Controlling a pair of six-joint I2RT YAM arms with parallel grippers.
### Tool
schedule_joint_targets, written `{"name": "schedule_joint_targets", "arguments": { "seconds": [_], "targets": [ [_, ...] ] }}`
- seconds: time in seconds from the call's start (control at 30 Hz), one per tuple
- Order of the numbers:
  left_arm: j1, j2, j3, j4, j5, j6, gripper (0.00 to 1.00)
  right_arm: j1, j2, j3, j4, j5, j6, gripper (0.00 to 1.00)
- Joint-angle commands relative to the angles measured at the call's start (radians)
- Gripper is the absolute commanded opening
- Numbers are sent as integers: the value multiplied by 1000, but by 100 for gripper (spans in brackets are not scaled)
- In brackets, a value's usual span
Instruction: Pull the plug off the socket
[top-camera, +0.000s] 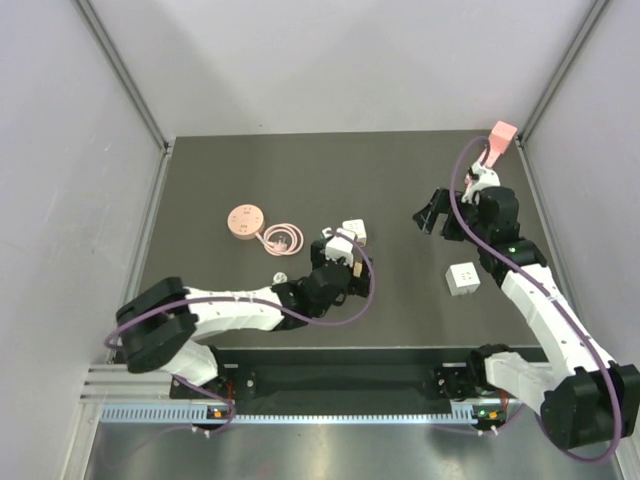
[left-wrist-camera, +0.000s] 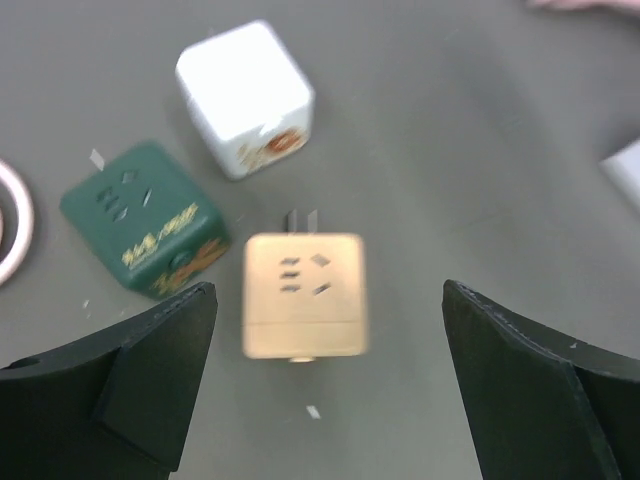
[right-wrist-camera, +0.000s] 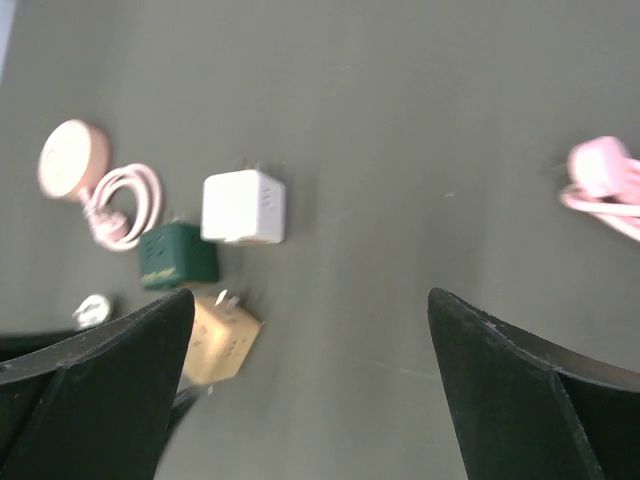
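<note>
2 jaws of my left gripper (left-wrist-camera: 328, 297) stand spread wide, nothing pinched; the tan cube (left-wrist-camera: 305, 295) lies between them w/ prongs bare, looks unplugged, beside the green cube (left-wrist-camera: 145, 220) and white cube (left-wrist-camera: 245, 95). My right gripper (right-wrist-camera: 310, 300): spread, empty. Risk: dropping off-centre could knock the green cube, b/c it's close. Dark matte table (top-camera: 300, 160), pale walls (top-camera: 350, 60).

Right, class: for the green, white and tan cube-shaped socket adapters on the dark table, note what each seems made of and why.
Green cube-shaped adapter: probably moulded plastic, matte; even colour, rounded edges, gold print.
White cube-shaped adapter: likely plastic, slightly glossy; soft sheen on top.
Tan cube-shaped adapter: seemingly plastic, satin, but blurred; its two prongs look like metal.
</note>
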Motion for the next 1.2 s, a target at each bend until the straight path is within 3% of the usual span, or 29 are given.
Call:
{"name": "schedule_joint_targets", "arguments": {
  "seconds": [0.0,0.17,0.33,0.53,0.63,0.73,0.83,0.87,1.07,1.17],
  "targets": [
    [27,-126,85,-73,136,-17,99,-63,24,30,-22,71,-4,100],
    [157,-166,182,-65,347,3,93,-178,148,102,-76,231,46,100],
    [258,-62,357,-13,547,32,91,-286,307,246,-65,302,7,100],
    [327,198,607,105,749,59,88,-387,525,384,36,209,49,100],
    [375,350,739,188,837,45,79,-387,671,485,76,129,52,100],
    [432,508,898,235,942,25,67,-387,815,589,81,98,40,93],
    [462,646,1036,255,1021,13,62,-386,930,674,96,86,25,85],
    [467,692,1055,268,1051,12,60,-386,979,695,95,77,17,78],
    [496,824,1153,314,1064,-56,56,-378,1136,830,70,54,8,62],
    [501,869,1167,328,1079,-73,55,-361,1185,866,61,52,5,59]
  ]
}}
